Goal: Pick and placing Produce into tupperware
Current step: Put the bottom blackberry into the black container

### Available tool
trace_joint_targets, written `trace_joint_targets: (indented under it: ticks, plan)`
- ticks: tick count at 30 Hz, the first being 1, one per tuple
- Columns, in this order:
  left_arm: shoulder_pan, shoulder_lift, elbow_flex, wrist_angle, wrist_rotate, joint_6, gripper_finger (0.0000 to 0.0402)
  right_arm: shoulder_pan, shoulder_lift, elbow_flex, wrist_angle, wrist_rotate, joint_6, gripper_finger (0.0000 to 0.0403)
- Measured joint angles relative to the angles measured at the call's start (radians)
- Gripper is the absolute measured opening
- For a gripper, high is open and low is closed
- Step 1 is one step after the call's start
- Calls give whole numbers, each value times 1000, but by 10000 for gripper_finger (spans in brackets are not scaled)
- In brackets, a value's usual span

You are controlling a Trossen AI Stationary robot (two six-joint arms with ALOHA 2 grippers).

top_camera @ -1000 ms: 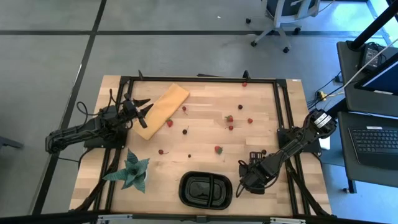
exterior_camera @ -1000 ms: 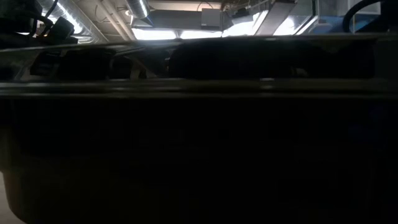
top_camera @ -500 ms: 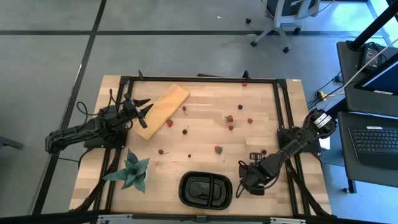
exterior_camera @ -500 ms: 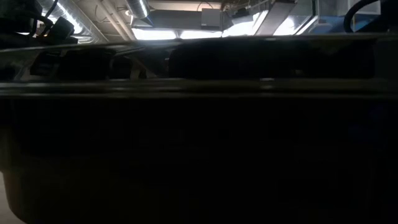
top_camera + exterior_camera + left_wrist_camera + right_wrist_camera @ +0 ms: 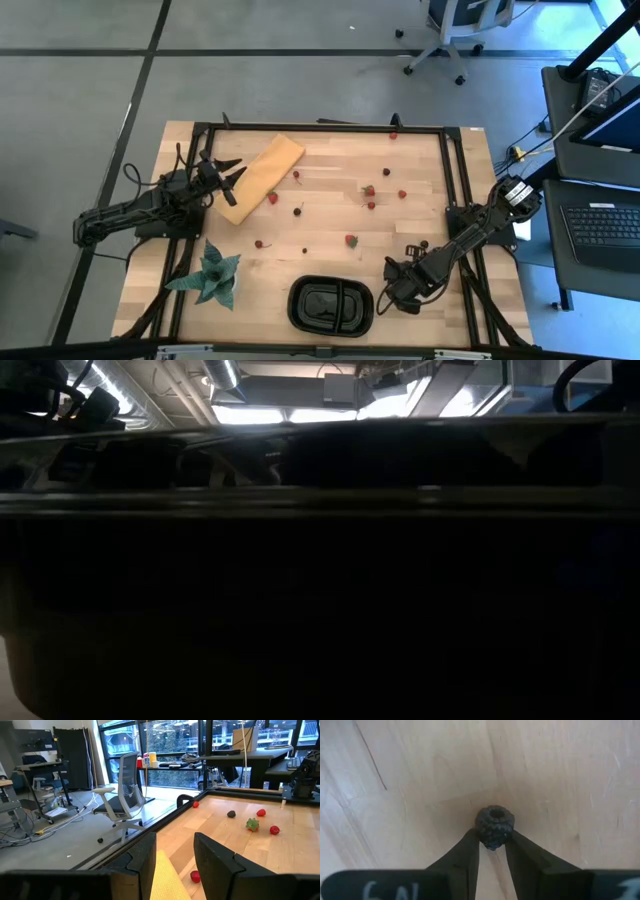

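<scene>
Right hand [image 5: 492, 851] down low on the pale wooden surface [image 5: 330, 225], fingers clamped on a small dark bumpy blackberry [image 5: 494, 826] — just off the glossy black rounded-rectangle plastic tray [image 5: 331, 305], at about 3 o'clock from it. Tray itself near the 6 o'clock edge. Tiny red strawberry-like fruits [image 5: 369, 190] scattered toward 12 to 2 o'clock of the tray. Left hand [image 5: 230, 172] parked at the 9 o'clock side over a flat tan rectangular cloth [image 5: 262, 176] — fingers apart, nothing between them.
</scene>
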Motion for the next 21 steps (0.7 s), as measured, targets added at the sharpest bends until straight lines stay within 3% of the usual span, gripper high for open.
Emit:
trace_joint_targets:
  ticks: [21]
  plan:
    - [0,0,0,0,0,1,125,-2,1,-1,18,28,-3,92]
